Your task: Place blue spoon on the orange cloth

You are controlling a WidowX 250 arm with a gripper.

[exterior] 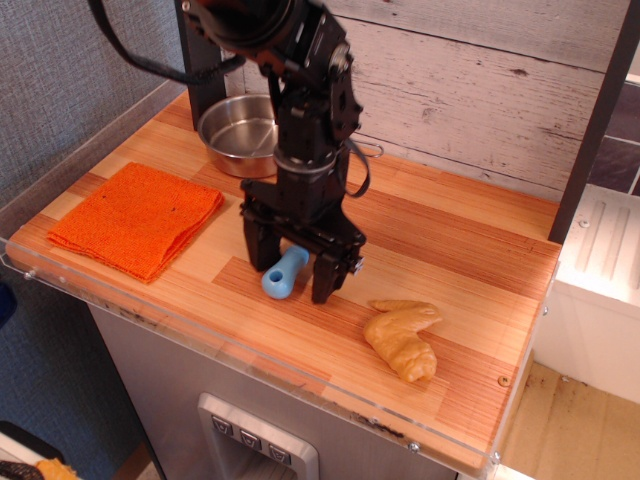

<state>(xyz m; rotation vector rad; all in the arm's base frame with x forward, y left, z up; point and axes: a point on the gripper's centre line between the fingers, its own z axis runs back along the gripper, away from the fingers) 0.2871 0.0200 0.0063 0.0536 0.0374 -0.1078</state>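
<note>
The blue spoon [283, 275] lies on the wooden counter near the front, its light-blue handle showing; its grey bowl is hidden behind my gripper. My gripper [290, 275] is open and low over the spoon, with one black finger on each side of the handle. The fingers do not visibly touch it. The orange cloth [137, 218] lies flat at the left of the counter, well apart from the spoon and gripper.
A steel pot [238, 133] stands at the back, behind the arm. A tan toy chicken wing lies at the front right. A clear plastic rim [250, 360] edges the counter front. A wood-plank wall is behind.
</note>
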